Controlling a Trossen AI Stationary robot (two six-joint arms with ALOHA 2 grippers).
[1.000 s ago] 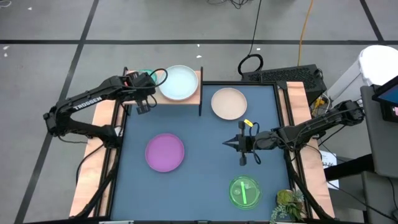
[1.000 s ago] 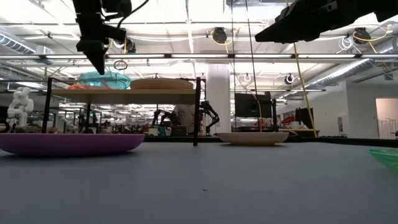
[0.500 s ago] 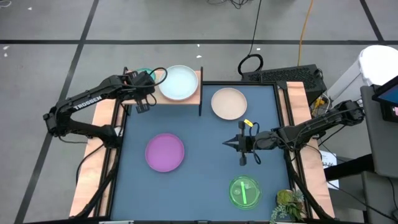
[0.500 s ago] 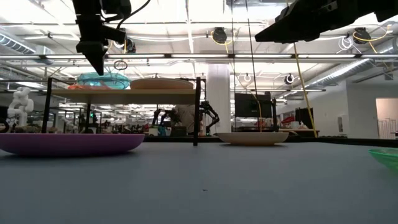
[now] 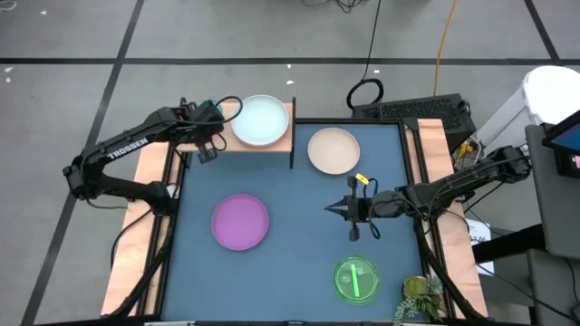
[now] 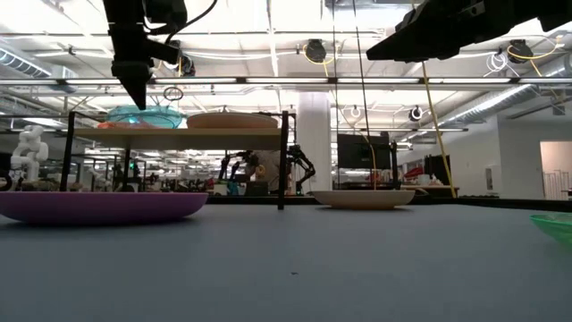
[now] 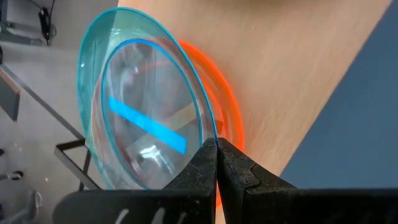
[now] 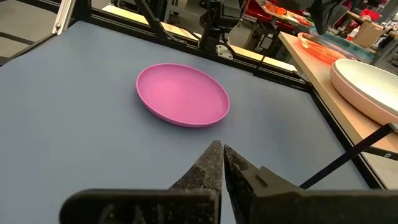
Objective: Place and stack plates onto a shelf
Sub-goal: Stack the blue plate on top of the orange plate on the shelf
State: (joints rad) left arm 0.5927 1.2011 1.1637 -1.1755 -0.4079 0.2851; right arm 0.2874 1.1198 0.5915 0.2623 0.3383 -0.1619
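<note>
The shelf (image 5: 272, 136) sits at the table's far edge, just beside the left gripper (image 5: 207, 154), and already carries a pale white plate (image 5: 260, 120) plus a cyan plate (image 7: 140, 124) stacked on an orange one (image 7: 229, 118). That gripper hovers above the shelf's end, fingers pinched shut on the rim of the cyan plate. The purple plate (image 5: 240, 221) lies well below it on the table. The right gripper (image 5: 333, 209) waits mid-table, also clenched but empty, with the cream plate (image 5: 333, 150) near it and the green plate (image 5: 356, 279) farther off. It looks like a placement is nearly done; next, an arm must open and fetch another plate.
</note>
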